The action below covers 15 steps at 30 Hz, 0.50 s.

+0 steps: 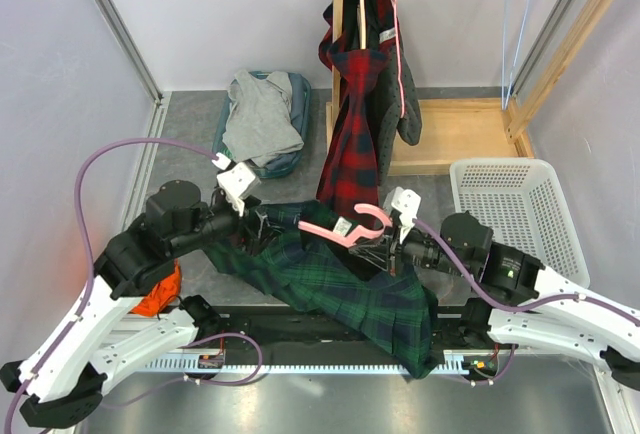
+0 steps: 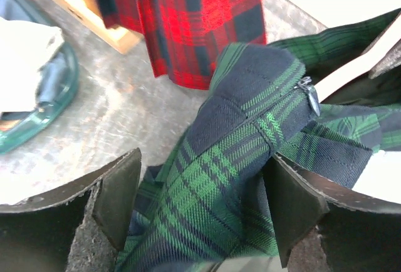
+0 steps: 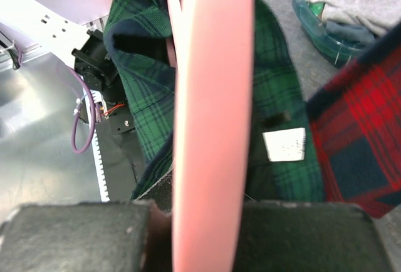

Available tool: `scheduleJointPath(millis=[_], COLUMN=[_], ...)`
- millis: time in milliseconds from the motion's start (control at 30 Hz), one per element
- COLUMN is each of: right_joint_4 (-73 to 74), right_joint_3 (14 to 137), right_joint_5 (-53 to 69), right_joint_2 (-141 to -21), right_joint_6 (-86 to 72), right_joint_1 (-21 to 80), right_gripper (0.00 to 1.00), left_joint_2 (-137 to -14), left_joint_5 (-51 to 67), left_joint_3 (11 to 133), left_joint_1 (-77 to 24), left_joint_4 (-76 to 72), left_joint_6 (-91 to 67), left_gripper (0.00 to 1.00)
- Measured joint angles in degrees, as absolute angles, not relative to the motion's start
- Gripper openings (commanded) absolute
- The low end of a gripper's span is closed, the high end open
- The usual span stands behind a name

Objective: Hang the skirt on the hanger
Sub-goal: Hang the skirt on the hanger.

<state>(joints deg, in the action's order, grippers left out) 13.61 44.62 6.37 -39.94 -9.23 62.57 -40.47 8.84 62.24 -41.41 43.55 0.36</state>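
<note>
A green plaid skirt (image 1: 340, 289) lies crumpled across the table's front, between the two arms. My left gripper (image 1: 262, 222) is at its left end. In the left wrist view that gripper (image 2: 203, 206) stands open, and a fold of the skirt (image 2: 250, 115) with its zip rises between the wide-apart fingers (image 2: 119, 197). The pink hanger (image 1: 340, 226) lies over the skirt's waist, and my right gripper (image 1: 388, 226) is shut on it near the hook. In the right wrist view the hanger (image 3: 213, 96) runs up from the closed right gripper (image 3: 203, 222), with the skirt (image 3: 276, 84) and its white label behind.
A red plaid garment (image 1: 355, 124) hangs from a wooden rack (image 1: 450, 134) at the back, close behind the hanger. A white basket (image 1: 515, 204) stands at the right. A teal tub of grey clothes (image 1: 262, 119) sits back left. An orange object (image 1: 155, 299) lies under the left arm.
</note>
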Motion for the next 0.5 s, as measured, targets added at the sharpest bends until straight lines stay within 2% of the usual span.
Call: scheduleJointPath(millis=[100,233,500], right_joint_4=[15.51,18.15,26.41], right_joint_3=[48.21,52.75,60.36], right_joint_5=[6.48,6.55,5.08], right_joint_2=[-41.98,-44.62,-50.50], right_joint_6=[-8.29,-6.68,-4.05], right_joint_1=[62.57,62.57,62.35], right_gripper=[0.00,0.00,0.00], left_joint_2=[-40.01,-38.46,-34.33], left_joint_5=[7.60,6.52,8.67], left_joint_3=[63.90,65.93,68.97], left_joint_1=[-41.21,-41.10,-40.95], left_joint_4=[43.64,42.65,38.54], left_joint_6=[0.51,0.51,0.49], left_gripper=[0.89,0.99,0.99])
